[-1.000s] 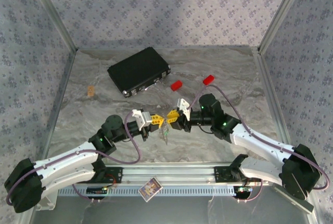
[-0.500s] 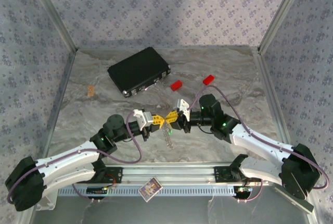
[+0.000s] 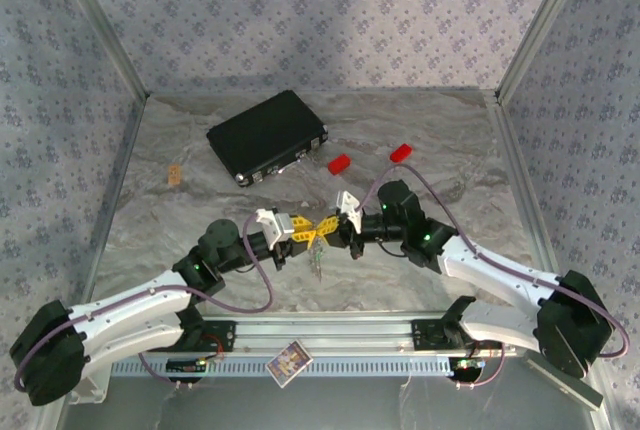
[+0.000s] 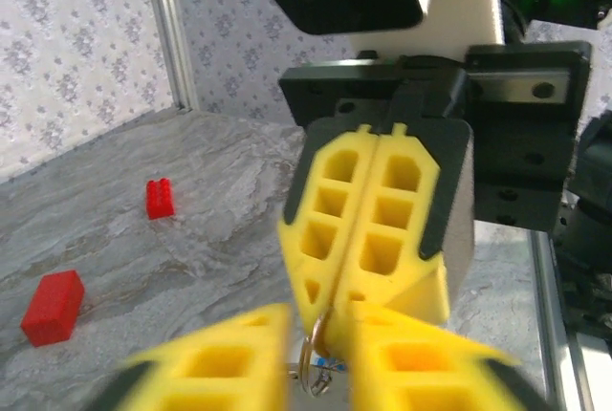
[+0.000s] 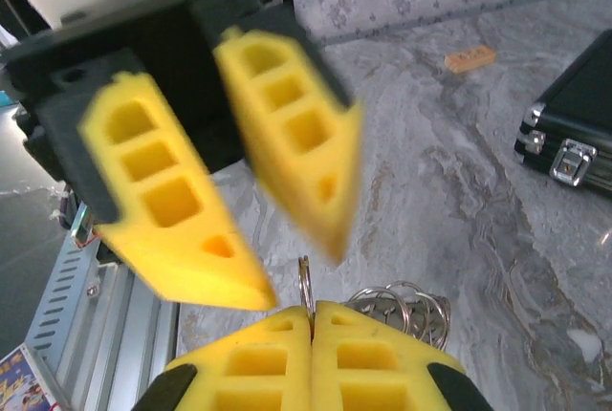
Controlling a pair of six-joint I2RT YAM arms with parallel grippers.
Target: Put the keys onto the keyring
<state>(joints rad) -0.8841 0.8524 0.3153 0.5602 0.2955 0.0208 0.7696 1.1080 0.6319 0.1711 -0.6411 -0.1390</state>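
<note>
Both grippers meet tip to tip above the middle of the table. My right gripper [image 3: 332,231] [image 5: 312,311] is shut on a thin silvery keyring [image 5: 305,282], which stands on edge between its yellow pads. A bunch of further silvery rings [image 5: 406,304] hangs just beside its right finger. My left gripper [image 3: 308,233] [image 4: 318,315] is open, its blurred fingers either side of the ring [image 4: 318,339] without touching it. The keys [image 3: 318,262] dangle below the fingertips as a small cluster; a bit of blue head [image 4: 327,365] shows under the ring.
A black case [image 3: 267,136] lies at the back left, with two red blocks [image 3: 339,163] [image 3: 401,153] to its right. A small tan block [image 3: 175,176] sits at the far left. The metal rail [image 3: 330,345] runs along the near edge.
My left gripper has opened and let go of the ring. My right gripper has closed on the ring and now carries it, with the keys hanging below.
</note>
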